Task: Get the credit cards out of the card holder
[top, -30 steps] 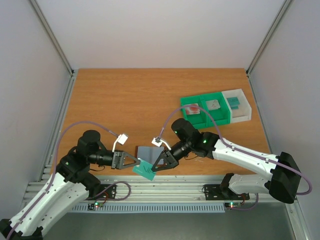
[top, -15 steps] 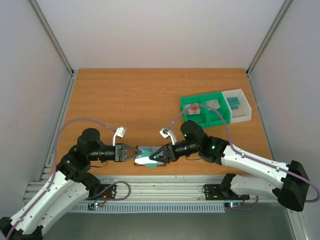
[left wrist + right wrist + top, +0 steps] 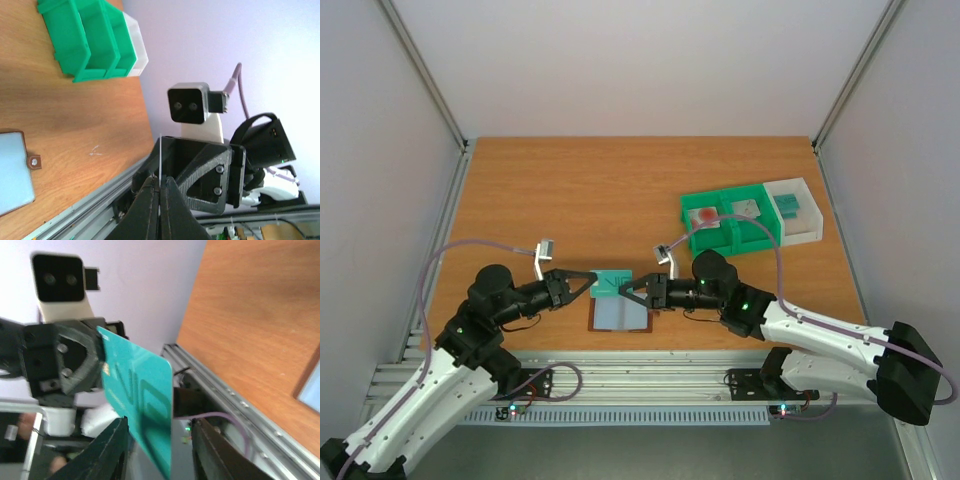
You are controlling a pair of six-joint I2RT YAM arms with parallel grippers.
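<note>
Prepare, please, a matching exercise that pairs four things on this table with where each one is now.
Things:
1. brown leather card holder
2. teal plastic card near it
3. pale pink card with a red round blot
4. plain grey card

Places:
A. pinched in the left tool
B. in the green plastic bin beside the white plastic bin
C. lying open on the wooden table
D. in the other green plastic bin

Pairs: 1-C, 2-A, 3-D, 4-B

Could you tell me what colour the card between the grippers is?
The card is teal; the right wrist view shows it best.
</note>
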